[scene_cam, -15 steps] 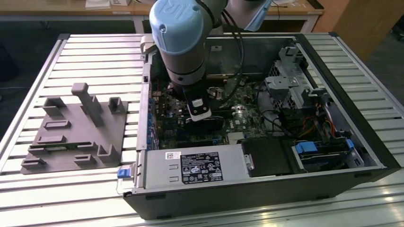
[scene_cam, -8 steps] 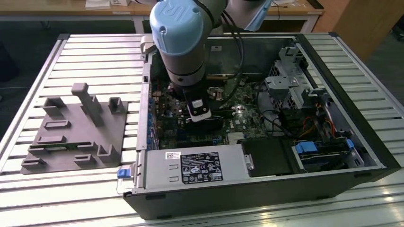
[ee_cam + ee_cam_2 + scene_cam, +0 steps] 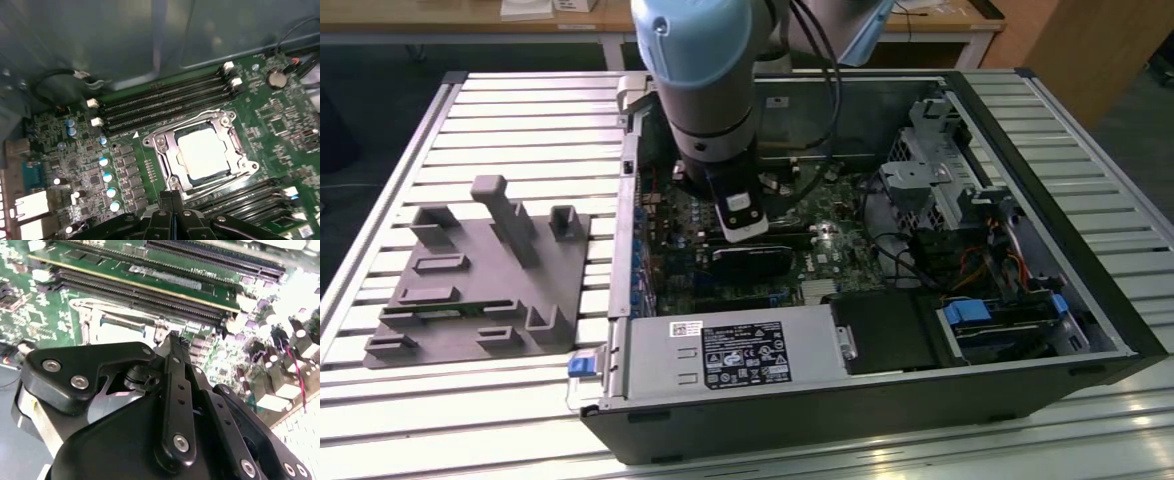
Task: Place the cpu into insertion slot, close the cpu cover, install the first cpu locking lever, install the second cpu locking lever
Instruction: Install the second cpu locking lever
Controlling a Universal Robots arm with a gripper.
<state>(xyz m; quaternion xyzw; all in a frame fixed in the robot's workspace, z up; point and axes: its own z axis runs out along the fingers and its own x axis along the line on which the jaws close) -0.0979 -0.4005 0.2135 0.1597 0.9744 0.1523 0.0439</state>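
First wrist view showed the cpu seated in the slot, the cover closed flat around it, its bright top showing through the window. The gripper hung just beside the socket's near edge, its fingers pressed together with nothing between them and touching nothing that could be made out. A thin lever ran along that edge of the socket. In the second wrist view, the gripper reached over the green board toward the socket's silvery frame, beside the memory slots. In the exterior view, the arm stood down inside the open case, near the grey fixture on the table.
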